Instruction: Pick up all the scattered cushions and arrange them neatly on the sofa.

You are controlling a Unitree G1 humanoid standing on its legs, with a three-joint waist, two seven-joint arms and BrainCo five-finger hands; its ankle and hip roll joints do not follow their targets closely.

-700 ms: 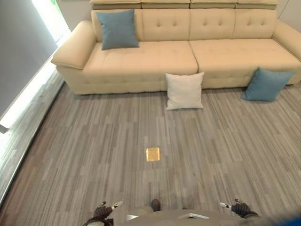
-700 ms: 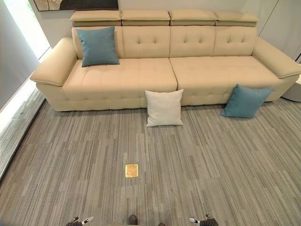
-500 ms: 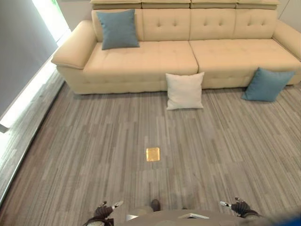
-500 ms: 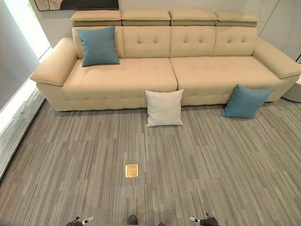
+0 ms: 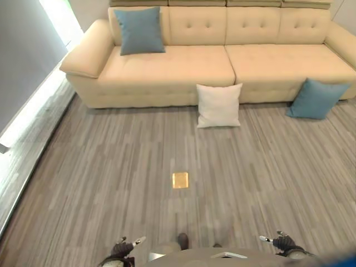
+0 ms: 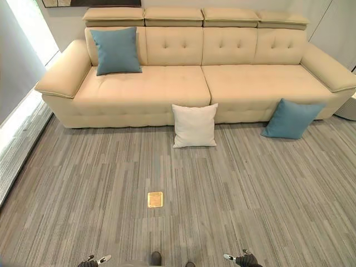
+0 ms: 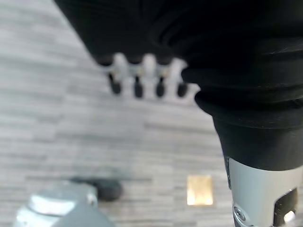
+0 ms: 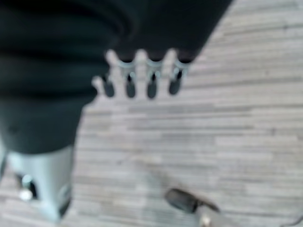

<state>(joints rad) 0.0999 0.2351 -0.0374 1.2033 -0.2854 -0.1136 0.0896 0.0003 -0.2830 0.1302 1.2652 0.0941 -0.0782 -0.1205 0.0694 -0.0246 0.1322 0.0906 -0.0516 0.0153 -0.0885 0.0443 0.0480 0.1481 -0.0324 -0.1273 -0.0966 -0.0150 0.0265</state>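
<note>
sofa (image 6: pixel 222 78) across the far side, 12 o'clock. first cushion (image 6: pixel 116 51) on its seat at the 11 o'clock end, upright against the backrest. second cushion (image 6: pixel 194 125) on the floor (image 6: pixel 250 189) at 12, leaning on the sofa front near the middle. third cushion (image 6: pixel 291 119) on the floor at 1 to 2 o'clock, leaning on the sofa front toward that end. floor plate (image 6: pixel 155 199) nearer, in front of the second cushion, well apart from it.

Empty right hand (image 8: pixel 142 75) over floor (image 8: pixel 227 123)
</note>
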